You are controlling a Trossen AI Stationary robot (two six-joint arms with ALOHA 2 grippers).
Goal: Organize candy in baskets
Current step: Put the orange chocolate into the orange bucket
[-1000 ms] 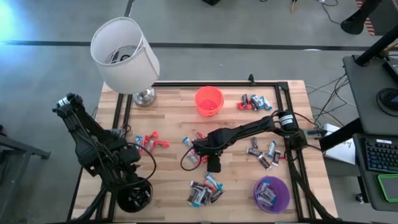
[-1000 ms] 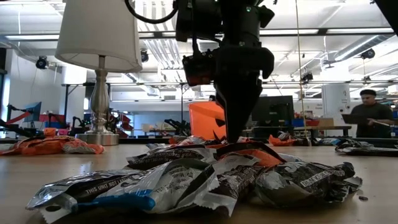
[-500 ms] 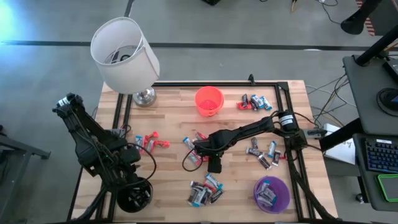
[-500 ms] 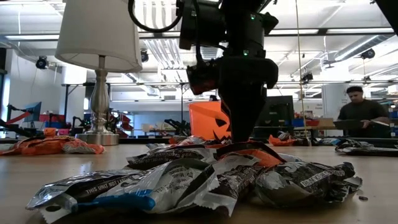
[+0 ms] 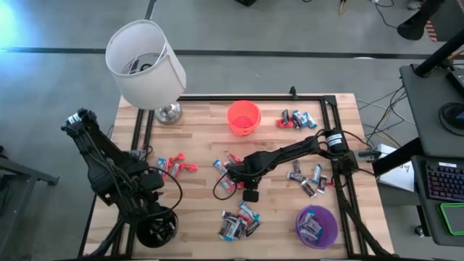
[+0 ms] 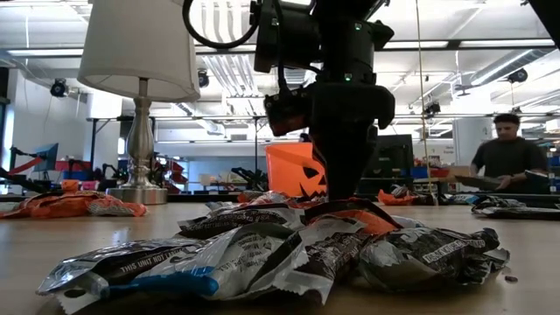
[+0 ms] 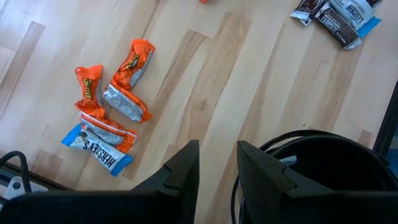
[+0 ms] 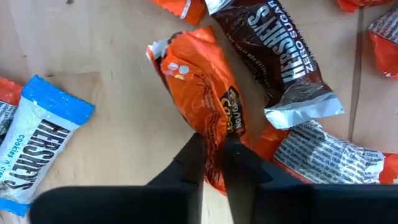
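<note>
The right gripper is pinching an orange candy at mid-table, its fingers closed on the wrapper; the fingertips are hiding part of it. The left gripper is hovering over the black basket, fingers slightly apart, holding nothing; that basket's contents are partly showing. Three baskets are showing: the orange basket, the purple basket with candy inside, and the black one. Five loose candy clusters are lying across the wooden table. A person is standing in the workshop beyond.
</note>
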